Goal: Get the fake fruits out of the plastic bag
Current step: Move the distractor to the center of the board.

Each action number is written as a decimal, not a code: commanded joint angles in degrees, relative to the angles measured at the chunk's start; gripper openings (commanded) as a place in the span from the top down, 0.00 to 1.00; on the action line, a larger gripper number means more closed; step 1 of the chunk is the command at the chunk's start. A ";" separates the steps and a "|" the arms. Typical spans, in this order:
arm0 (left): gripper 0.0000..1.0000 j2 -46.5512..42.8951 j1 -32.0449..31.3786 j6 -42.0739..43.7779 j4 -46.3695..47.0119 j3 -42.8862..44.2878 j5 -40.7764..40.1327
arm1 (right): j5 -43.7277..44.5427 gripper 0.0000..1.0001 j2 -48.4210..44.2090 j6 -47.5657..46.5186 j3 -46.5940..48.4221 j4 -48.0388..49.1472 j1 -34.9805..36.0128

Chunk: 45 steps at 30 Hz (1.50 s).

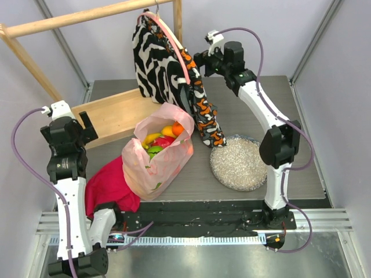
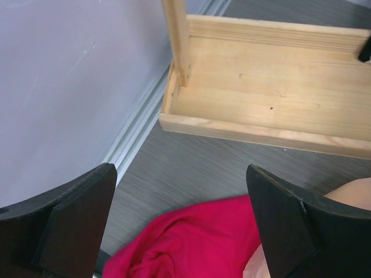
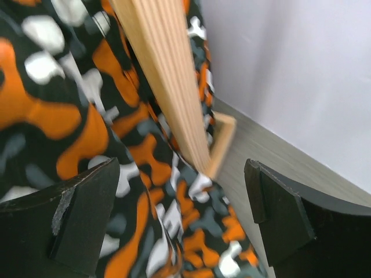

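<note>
The bag (image 1: 156,168) stood near the middle of the worktop (image 1: 278,116), its mouth open upward. The fruits (image 1: 162,141) were all inside it, heaped at the mouth: I could pick out an orange one (image 1: 177,128), a red one (image 1: 164,142), a green one (image 1: 154,149) and something yellow (image 1: 151,138). None lay outside the bag.

A red cloth (image 1: 110,185) was bunched against the bag's left side, touching it. To the bag's right, apart from it, sat a silvery plate (image 1: 239,165). Just behind the bag hung an orange-and-black fabric (image 1: 204,119), its lower end reaching the worktop between bag and plate. A zebra-patterned cloth (image 1: 152,63) hung further behind from a wooden rack (image 1: 87,16). The rack's tray (image 1: 119,113) lay behind and left of the bag.

My left hand (image 2: 179,223) hovered left of the bag, above the cloth, with the tray's near edge ahead of it. Its fingers (image 2: 75,226) stood wide apart and held nothing. A pale pink sliver at that view's right edge was probably the bag.

My right hand (image 3: 182,217) was up behind the bag, close to the orange-and-black fabric and a rack post (image 3: 165,75). Its fingers (image 3: 278,214) were also spread wide, with nothing between them. I couldn't tell whether it touched the fabric.
</note>
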 commanded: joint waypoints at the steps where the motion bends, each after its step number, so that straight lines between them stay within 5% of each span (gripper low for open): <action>1: 0.00 0.97 2.57 -1.78 -1.42 2.42 -2.82 | -1.61 0.03 3.98 5.95 6.83 8.54 2.15; 9: 0.00 5.10 8.54 -0.73 5.85 0.58 -6.08 | 0.66 0.02 13.81 10.00 14.83 17.24 5.41; 19: 0.00 20.22 9.70 -1.69 18.43 4.09 -0.99 | 35.47 0.07 17.89 12.81 19.51 22.88 3.32; 25: 0.00 31.46 9.52 -1.34 28.36 8.39 4.28 | 35.31 0.09 11.12 13.79 12.31 20.68 -4.07; 33: 0.00 52.63 7.77 -1.43 27.84 28.93 7.37 | 32.76 0.09 3.64 10.97 2.72 19.80 -11.19; 40: 0.00 64.94 6.01 -0.03 30.04 43.27 8.24 | 24.33 0.09 1.70 11.05 -1.60 17.95 -10.76; 45: 0.04 60.59 4.95 -2.82 27.32 39.01 11.57 | 19.23 0.10 1.53 12.64 -1.68 16.28 -10.15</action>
